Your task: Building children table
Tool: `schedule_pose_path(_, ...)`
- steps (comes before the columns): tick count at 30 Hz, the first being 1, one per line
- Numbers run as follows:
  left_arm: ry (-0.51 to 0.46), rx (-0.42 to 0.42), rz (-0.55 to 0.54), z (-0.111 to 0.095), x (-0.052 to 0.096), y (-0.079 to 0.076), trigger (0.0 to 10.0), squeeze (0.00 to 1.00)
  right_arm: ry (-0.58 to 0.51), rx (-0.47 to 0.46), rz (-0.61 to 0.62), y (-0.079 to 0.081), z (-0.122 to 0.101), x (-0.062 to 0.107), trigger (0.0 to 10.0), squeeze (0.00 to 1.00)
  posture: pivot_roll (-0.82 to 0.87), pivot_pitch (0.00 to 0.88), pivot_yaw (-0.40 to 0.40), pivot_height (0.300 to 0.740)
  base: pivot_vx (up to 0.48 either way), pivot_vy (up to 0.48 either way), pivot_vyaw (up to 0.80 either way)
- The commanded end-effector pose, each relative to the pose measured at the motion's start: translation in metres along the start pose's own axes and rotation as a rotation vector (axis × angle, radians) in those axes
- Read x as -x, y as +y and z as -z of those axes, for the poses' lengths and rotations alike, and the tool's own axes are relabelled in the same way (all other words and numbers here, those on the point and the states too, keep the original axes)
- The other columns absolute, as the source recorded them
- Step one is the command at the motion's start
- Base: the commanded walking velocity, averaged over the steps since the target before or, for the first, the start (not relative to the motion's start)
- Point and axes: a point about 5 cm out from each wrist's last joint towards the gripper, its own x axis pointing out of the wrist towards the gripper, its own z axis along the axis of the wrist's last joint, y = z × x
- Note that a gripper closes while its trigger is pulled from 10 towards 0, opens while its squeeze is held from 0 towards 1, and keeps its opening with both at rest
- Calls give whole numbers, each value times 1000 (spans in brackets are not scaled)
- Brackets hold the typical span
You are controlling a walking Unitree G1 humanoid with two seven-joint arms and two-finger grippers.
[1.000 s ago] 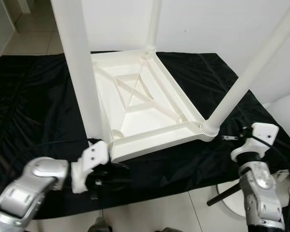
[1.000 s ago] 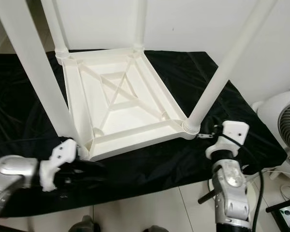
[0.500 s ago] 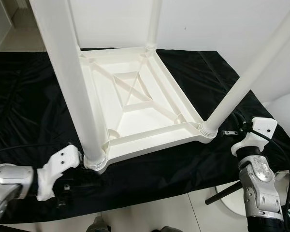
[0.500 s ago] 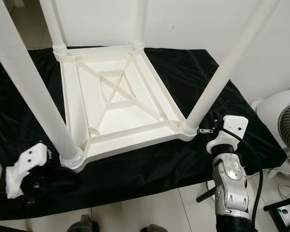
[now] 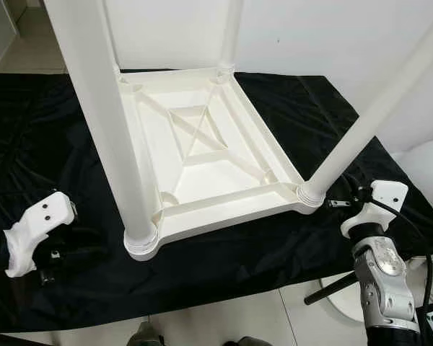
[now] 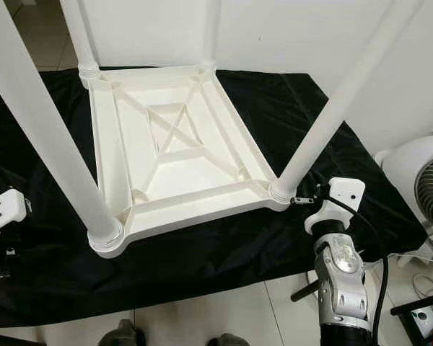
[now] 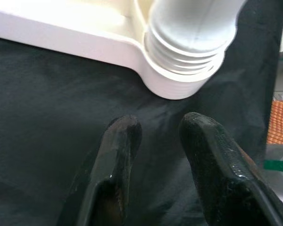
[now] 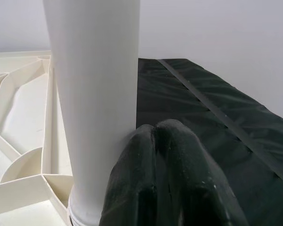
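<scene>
The white children's table (image 5: 202, 137) lies upside down on a black cloth (image 5: 43, 130), with its legs standing up. My left gripper (image 7: 160, 129) is open and empty, low over the cloth. It points at the ribbed collar (image 7: 188, 56) of the near-left leg (image 5: 115, 130) and is a short way off it, to the left. My right gripper (image 8: 155, 134) is shut with nothing in it. Its fingertips rest right beside the near-right leg (image 5: 368, 122), just above that leg's base (image 6: 280, 191); whether they touch it I cannot tell.
A white fan (image 6: 418, 187) stands on the tiled floor at the right, with cables near it. A white wall (image 5: 310, 29) runs behind the cloth. The cloth's front edge (image 5: 202, 306) lies close to my feet.
My left gripper has drawn back to the left, away from the near-left leg's base. The right gripper has stayed by the near-right leg.
</scene>
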Motion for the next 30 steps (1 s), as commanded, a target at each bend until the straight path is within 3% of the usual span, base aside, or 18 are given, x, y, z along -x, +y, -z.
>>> schedule_pose_path(1, -3, -18, -3, -2, 7, 6, 10000, 0, -3, -10, -6, 1, 1, 3, 10000, 0, 154, 57, -75, 740, 0, 0, 0)
schedule_pose_path(4, -25, -33, -72, -5, 7, 15, 10000, 0, -5, -22, -40, 5, 2, 4, 10000, 0, 154, 57, -78, 740, 0, 0, 0)
schedule_pose_path(10, -162, -81, -356, -24, -2, 51, 10000, 0, 23, -32, -229, 28, 5, 13, 10000, 0, 142, 51, -74, 740, 0, 0, 0)
schedule_pose_path(14, -247, -50, -497, -36, -4, 69, 10000, 0, 46, -39, -300, 34, 6, 15, 10000, 0, 136, 46, -76, 740, 0, 0, 0)
schedule_pose_path(23, -381, -28, -511, -52, -11, 73, 10000, 0, 52, -19, -301, 30, 5, 17, 10000, 0, 126, 41, -89, 740, 0, 0, 0)
schedule_pose_path(30, -442, 2, -516, -55, -16, 74, 10000, 0, 62, -30, -298, 21, 1, 32, 10000, 0, 128, 33, -101, 740, 0, 0, 0)
